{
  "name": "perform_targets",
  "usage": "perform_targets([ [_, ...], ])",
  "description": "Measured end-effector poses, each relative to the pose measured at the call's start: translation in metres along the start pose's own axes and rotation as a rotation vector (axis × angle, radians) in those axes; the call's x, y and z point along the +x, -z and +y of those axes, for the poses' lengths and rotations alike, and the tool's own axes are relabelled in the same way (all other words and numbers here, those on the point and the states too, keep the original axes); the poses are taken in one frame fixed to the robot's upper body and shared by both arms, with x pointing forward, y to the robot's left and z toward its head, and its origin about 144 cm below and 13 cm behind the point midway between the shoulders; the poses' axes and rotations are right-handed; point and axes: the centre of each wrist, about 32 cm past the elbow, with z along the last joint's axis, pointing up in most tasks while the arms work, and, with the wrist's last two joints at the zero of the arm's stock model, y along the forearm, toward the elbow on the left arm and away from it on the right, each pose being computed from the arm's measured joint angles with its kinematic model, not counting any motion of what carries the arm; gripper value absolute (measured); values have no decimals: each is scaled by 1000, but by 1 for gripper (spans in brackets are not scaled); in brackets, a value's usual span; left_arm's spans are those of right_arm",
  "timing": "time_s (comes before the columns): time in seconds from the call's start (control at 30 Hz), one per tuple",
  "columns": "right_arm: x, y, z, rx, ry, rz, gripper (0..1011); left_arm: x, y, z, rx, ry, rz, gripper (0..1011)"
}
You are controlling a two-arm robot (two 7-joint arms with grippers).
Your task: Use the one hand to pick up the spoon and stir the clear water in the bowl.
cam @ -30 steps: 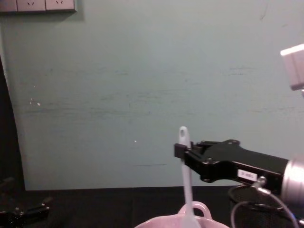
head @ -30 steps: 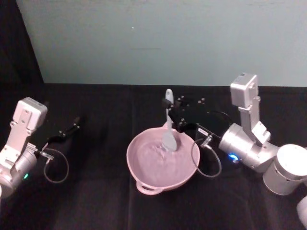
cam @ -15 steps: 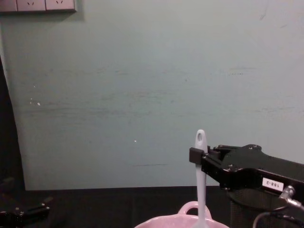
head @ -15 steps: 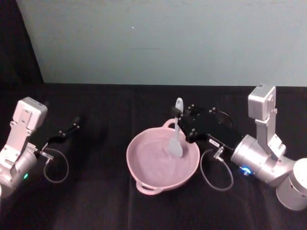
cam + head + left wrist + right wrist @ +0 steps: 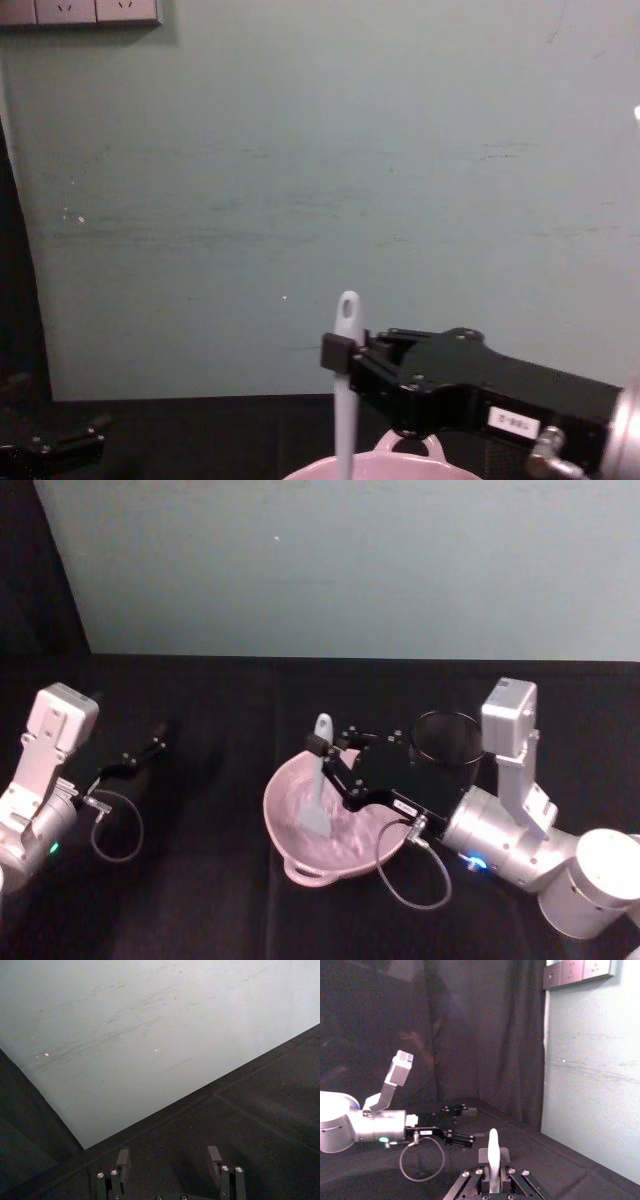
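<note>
Where the black cloth of the counter [image 5: 200, 900] lies nearest the robot, it carries a slack loop of grey cable [image 5: 412, 885] hanging from the right arm. Just beyond it sits the bowl [image 5: 278, 820], pale pink and glossy, about mid-counter.

The spoon [image 5: 318, 795] stands close to upright in the bowl's left half. Its blade is down inside the bowl and its handle is up. The right hand [image 5: 327, 750] reaches in over the bowl from the right, its fingers clamped on the handle just under the oval hole.

A black wire-mesh cup [image 5: 445, 735] stands behind that hand, just past the bowl's far right rim.

The left hand [image 5: 152, 747] is well off to the left, apart from the bowl and low over the cloth. Its fingers [image 5: 122, 1157] are spread wide with nothing between them.

A pale green wall [image 5: 350, 570] with faint scuff streaks closes off the back of the counter. White sockets [image 5: 80, 10] sit high on it, and a dark curtain [image 5: 470, 1035] hangs to the left side.

Not readable:
- The water surface cannot be made out.
- I cannot tell whether the blade touches the bowl's bottom.
- In the chest view the lower edge cuts off the bowl, so only its rim shows.
- The right arm covers the cup's right side.
- The frame top clips the sockets.
</note>
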Motion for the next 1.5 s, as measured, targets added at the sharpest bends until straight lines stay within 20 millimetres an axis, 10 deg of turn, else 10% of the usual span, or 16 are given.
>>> perform_targets([
  [0.53,20,11,29,8,54,-23,119,0,0,0,0,0,0,1005],
  [1.5,24,-11,-9,47,192,-45,119,0,0,0,0,0,0,1005],
])
